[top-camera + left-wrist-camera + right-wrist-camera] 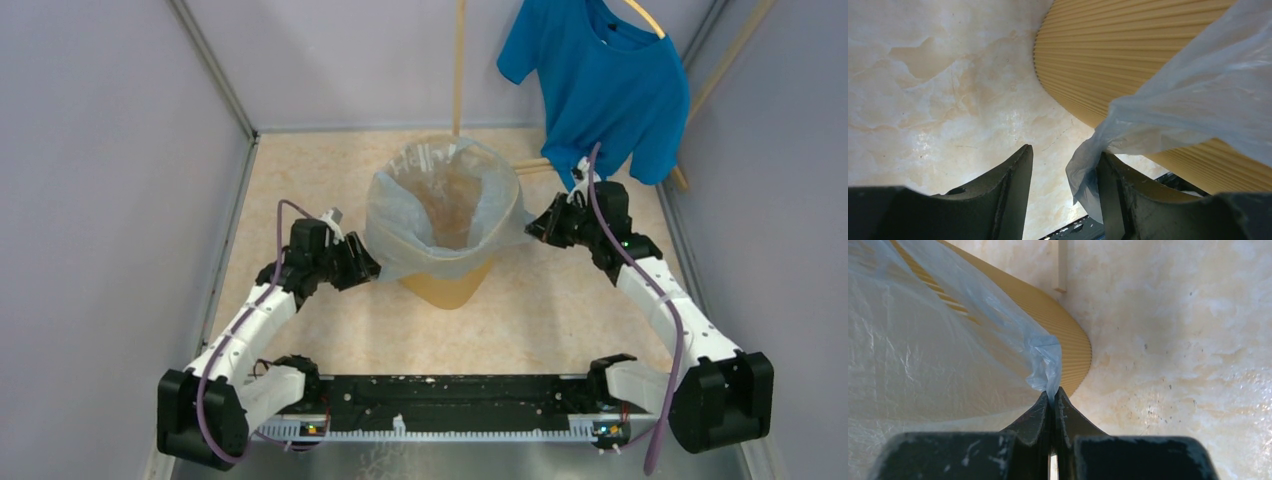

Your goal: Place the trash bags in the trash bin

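The yellow-orange trash bin (pixel 450 285) stands mid-table with the pale blue trash bag (pixel 400 225) lining it and folded over its rim. My left gripper (pixel 368 266) is at the bag's left lower edge. In the left wrist view it (pixel 1064 152) is open, and the bag's corner (pixel 1085 167) hangs against the inside of its right finger, in front of the ribbed bin wall (pixel 1108 55). My right gripper (pixel 532 226) is at the bag's right edge. In the right wrist view it (pixel 1052 394) is shut on a pinch of bag film (pixel 1045 360) beside the bin (pixel 1073 342).
A bright blue T-shirt (pixel 600 80) hangs on a wooden hanger at the back right, just above my right arm. A wooden pole (pixel 459 60) stands behind the bin. Grey walls close in the table on the left, right and back.
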You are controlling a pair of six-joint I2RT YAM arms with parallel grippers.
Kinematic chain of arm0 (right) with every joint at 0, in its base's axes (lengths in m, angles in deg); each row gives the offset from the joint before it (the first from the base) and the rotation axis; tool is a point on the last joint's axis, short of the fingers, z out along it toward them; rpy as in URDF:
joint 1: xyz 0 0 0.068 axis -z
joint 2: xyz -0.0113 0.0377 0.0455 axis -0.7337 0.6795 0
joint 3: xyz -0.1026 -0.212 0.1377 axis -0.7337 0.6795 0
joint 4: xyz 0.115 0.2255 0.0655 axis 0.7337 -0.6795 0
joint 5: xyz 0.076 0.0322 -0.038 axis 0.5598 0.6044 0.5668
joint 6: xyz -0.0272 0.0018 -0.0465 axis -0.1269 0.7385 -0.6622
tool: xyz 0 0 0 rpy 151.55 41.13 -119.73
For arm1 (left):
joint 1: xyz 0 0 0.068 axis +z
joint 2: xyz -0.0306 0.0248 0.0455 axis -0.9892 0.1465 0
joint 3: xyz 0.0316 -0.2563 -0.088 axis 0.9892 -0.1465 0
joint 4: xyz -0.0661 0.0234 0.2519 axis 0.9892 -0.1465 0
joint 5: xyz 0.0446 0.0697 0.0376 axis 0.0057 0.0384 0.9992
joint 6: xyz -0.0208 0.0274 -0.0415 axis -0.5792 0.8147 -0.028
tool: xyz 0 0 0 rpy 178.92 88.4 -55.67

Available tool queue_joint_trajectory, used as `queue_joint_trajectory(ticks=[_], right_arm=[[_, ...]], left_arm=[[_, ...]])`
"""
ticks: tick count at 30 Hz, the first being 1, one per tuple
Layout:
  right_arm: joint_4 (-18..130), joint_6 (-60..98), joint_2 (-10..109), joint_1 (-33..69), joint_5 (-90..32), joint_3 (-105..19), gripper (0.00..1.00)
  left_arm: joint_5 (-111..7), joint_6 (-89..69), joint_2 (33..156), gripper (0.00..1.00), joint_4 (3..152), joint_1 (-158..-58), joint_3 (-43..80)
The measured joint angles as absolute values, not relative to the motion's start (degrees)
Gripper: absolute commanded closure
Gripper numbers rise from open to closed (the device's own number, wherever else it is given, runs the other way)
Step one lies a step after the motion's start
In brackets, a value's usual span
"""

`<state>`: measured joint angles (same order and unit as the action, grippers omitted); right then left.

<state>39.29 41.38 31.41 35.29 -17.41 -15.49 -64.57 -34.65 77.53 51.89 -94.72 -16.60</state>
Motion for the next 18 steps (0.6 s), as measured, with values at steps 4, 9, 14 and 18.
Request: queue_joint_trajectory(ticks=[4,9,14,18], right_arm=[[41.89,41.60,31.87,35.29,-16.87,-10.92,1.00],[44.71,42.26,34.62,35.29,-15.84,-6.88,1.00],[46.55,42.50,37.03,34.81,-14.35,-6.27,1.00],[47.80,42.50,38.56,34.20,-13.90,-6.27,0.98]], left_arm=[[-64.57,-34.83,78.23,0.45,51.89,-94.72,-17.41],[-64.54,-34.89,78.23,0.47,52.04,-94.72,-17.65],[-64.85,-35.81,78.38,0.49,53.98,-94.72,-19.62],[-65.00,-36.40,79.08,0.49,55.34,-94.72,-21.54]])
